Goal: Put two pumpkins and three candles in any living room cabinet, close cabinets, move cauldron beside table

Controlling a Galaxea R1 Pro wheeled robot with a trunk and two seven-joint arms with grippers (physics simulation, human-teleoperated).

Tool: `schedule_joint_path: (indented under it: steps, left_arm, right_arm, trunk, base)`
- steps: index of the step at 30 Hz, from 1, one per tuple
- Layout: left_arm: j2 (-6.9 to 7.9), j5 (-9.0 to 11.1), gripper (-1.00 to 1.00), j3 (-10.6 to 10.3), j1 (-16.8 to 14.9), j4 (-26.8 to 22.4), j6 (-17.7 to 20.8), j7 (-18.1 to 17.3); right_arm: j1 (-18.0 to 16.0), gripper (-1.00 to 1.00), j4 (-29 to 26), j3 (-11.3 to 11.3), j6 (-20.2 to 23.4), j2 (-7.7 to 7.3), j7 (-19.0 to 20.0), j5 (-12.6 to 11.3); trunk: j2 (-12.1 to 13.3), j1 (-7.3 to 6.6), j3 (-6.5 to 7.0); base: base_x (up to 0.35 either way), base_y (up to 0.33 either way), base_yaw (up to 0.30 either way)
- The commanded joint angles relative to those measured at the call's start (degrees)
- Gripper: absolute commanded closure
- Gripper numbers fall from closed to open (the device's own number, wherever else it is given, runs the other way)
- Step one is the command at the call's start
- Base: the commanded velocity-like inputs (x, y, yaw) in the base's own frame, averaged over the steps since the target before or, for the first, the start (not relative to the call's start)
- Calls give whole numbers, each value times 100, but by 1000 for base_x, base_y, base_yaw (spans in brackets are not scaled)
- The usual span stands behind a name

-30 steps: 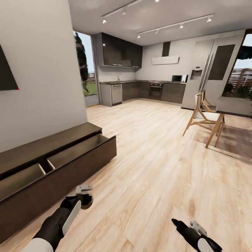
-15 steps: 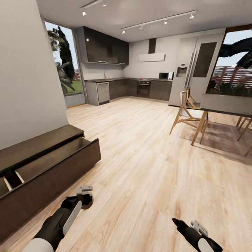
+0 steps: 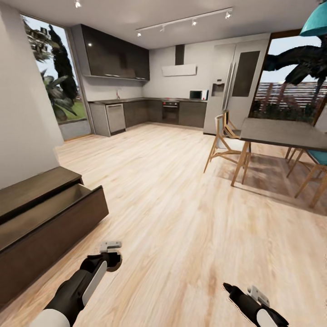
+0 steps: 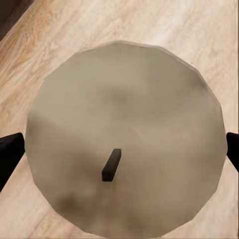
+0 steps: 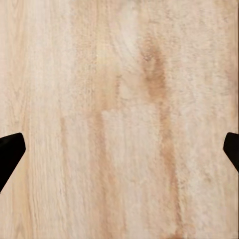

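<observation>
Camera swung right, cabinet (image 3: 45,218) drawer open | left pincer (image 4: 119,149) gripping candle (image 4: 124,139) | right pincer (image 5: 119,149) spread, empty

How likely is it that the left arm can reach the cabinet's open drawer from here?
Probably yes. The open drawer lies on the left gripper's side, with bare floor between. The candle between its fingers must clear the drawer front.

The cabinet (image 3: 45,218) stood at left with a drawer open; the desk (image 3: 281,132) with chairs (image 3: 222,143) stood far right.
</observation>
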Motion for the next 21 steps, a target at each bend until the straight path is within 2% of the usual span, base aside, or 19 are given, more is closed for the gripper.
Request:
schedule_joint_path:
  steps: [1,11,17,21]
  left_arm:
    - [8,42,100,-25,-3,-13,21,49]
    - [5,61,100,-27,-3,-6,21,44]
    - [0,92,100,-27,-3,-20,21,42]
    - [-16,95,100,-27,-3,-16,21,42]
  right_arm:
    - [-3,-100,-6,27,6,-5,-29,-45]
    - [-3,-100,-7,36,6,2,-37,-42]
    - [-3,-100,-6,42,4,2,-38,-36]
    - [-3,-100,-6,44,5,2,-38,-36]
  trunk:
    - [-3,2,-13]
    - [-3,2,-92]
    - [-3,2,-148]
    - [158,-86,-114]
  base:
    - [260,-224,-179]
    - [246,-220,-152]
    - [47,-46,-18]
    - [3,-3,-1]
